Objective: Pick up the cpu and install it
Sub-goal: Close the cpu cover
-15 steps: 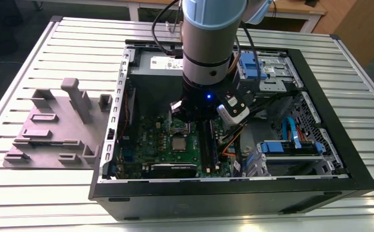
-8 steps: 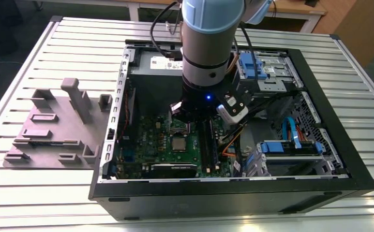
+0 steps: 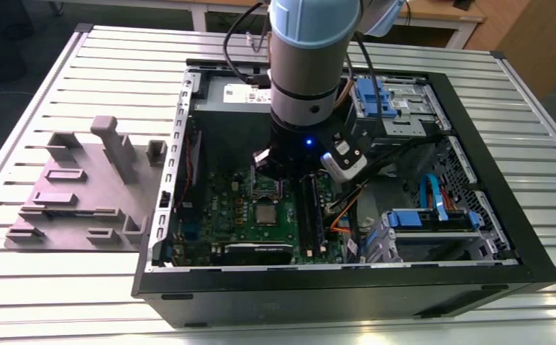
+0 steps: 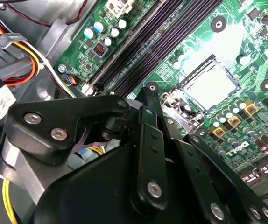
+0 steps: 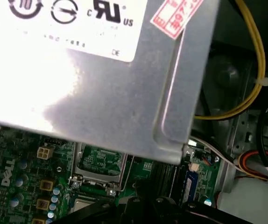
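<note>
Hold the black linkage gripper (image 4: pixel 149 95) (opening impossible to tell, nothing visibly held) level beside the small silvery-grey square cpu (image 4: pixel 212 85) lying in the metal-framed socket (image 4: pixel 194 70) on the green motherboard (image 4: pixel 227 37), avoiding sideways nudges.

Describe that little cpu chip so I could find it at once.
Start at the open black computer case on the slatted metal table; the green motherboard lies inside. Near the board's middle sits the small flat square cpu. Its plain silvery-grey top stands out from the long black memory slots beside it.
</note>
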Tool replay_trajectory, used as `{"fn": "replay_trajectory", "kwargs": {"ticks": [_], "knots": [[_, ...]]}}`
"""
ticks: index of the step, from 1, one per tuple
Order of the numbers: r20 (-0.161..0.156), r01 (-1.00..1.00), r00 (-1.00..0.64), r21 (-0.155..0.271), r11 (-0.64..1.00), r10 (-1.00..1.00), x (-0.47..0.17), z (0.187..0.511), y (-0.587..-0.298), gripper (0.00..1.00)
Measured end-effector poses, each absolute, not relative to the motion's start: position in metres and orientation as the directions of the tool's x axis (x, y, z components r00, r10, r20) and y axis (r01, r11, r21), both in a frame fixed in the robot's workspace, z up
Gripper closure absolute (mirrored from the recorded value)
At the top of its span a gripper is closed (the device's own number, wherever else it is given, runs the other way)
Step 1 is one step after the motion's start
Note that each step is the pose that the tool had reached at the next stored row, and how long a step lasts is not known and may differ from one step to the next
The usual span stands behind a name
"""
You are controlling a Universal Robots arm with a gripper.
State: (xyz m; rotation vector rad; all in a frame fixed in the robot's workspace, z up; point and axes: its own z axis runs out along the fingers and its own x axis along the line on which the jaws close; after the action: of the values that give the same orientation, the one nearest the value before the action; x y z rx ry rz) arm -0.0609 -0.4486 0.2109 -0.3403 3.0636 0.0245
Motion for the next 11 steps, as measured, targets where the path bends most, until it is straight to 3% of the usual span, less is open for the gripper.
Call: {"fn": "replay_trajectory", "kwargs": {"ticks": [11], "knots": [[-0.061, -0.32, -0.946, 0.01, 0.947, -0.319, -0.066, 0.2063, -0.4463, 0.9]]}}
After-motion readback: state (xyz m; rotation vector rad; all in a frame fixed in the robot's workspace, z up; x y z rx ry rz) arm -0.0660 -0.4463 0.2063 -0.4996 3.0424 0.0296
